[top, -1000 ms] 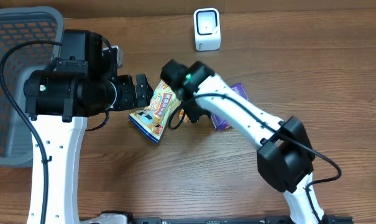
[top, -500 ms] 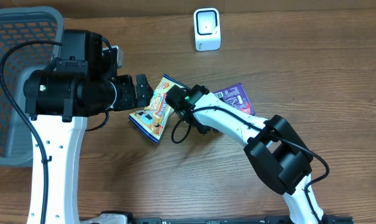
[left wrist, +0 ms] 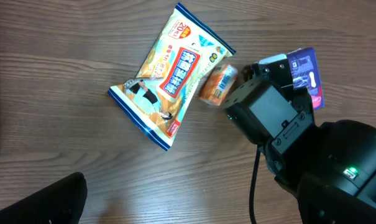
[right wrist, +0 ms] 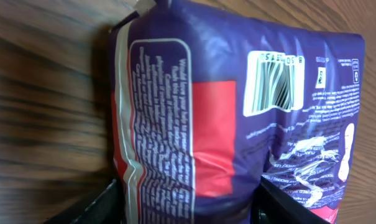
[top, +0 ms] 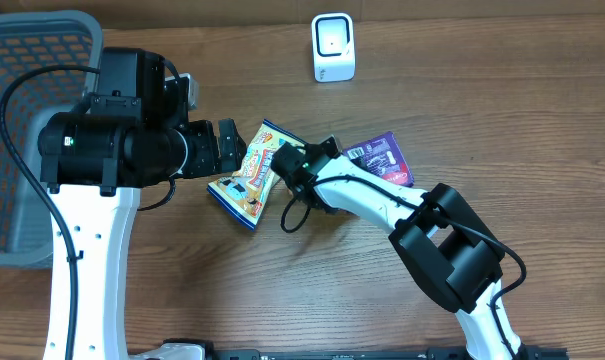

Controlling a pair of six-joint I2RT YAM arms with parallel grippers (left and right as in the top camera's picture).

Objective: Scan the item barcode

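Straddling the pouch (right wrist: 194, 124), pinching or not unclear, the right fingers (right wrist: 108, 204) risked creasing the barcode (right wrist: 273, 84) ahead; left gripper (top: 234, 148) gaped empty.

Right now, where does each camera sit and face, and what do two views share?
Overhead: above the table, looking down; left arm and right arm show.
Left wrist: over the yellow packet, looking down; right arm shows.
Right wrist: facing the purple packet and barcode; own fingers at bottom.
Shared: yellow packet, in overhead and left wrist.
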